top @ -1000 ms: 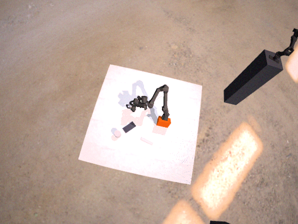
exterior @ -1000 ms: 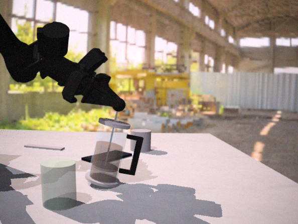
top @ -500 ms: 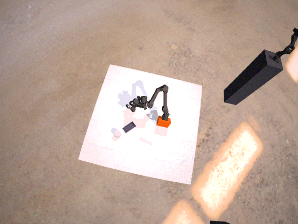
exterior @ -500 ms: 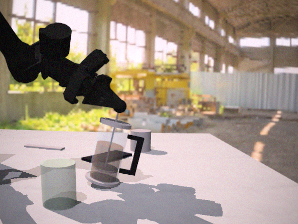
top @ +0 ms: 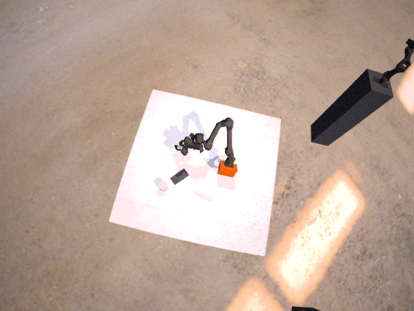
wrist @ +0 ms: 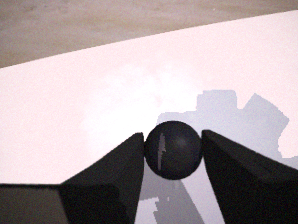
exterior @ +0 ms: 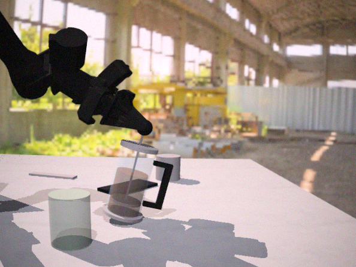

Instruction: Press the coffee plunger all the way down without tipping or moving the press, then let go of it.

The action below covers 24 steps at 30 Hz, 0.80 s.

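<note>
The tool (exterior: 145, 128) (wrist: 172, 139) is clamped on the round black knob (wrist: 173, 150) of the plunger, one finger on either side of it. A thin rod (exterior: 133, 167) runs from the knob down through the lid (exterior: 139, 147) into the clear body of the coffee press (exterior: 129, 188). The rod is short above the lid, and the plunger's disc sits low in the body. The press is on the tabletop (top: 205, 223) (exterior: 240, 191) (wrist: 55, 105), tilted, with its top leaning toward the side of the black handle (exterior: 165, 185) and its base ring (exterior: 123, 216) partly raised. A translucent greenish cylinder (exterior: 69, 220) stands upright near the press. A grey cylinder (top: 162, 185) (exterior: 173, 169), a dark flat rectangular block (top: 179, 176) (exterior: 150, 184) and a thin pale bar (top: 203, 195) (exterior: 53, 175) are located elsewhere on the same surface. The arm (top: 229, 139) (exterior: 67, 75) is mounted on an orange base (top: 227, 170).
</note>
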{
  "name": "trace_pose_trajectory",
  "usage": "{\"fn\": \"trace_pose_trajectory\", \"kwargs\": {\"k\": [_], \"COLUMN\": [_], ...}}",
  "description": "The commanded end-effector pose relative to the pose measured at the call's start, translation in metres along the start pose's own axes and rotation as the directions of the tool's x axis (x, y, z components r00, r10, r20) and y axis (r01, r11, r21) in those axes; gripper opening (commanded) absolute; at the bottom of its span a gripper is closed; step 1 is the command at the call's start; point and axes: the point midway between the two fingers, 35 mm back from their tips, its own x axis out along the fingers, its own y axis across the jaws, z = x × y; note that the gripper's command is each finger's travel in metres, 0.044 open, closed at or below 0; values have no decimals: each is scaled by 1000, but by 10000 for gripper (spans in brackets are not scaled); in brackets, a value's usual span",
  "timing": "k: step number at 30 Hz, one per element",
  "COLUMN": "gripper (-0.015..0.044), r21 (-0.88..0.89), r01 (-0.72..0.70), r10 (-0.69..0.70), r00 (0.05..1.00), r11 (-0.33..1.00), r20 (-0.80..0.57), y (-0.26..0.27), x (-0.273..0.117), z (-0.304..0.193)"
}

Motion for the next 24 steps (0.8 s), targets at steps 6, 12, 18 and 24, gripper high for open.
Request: {"fn": "trace_pose_trajectory", "kwargs": {"k": [6, 12, 18, 24], "gripper": [119, 119, 119, 119], "r21": [-12, -12, -12, -12], "r01": [5, 5, 5, 5], "r10": [-5, -5, -5, -5], "r00": [1000, 1000, 1000, 1000], "r11": [1000, 1000, 1000, 1000], "r20": [-21, -21, -21, -21], "y": [0, 0, 0, 0], "x": [4, 5, 6, 6], "z": [-5, -5, -4, -4]}}
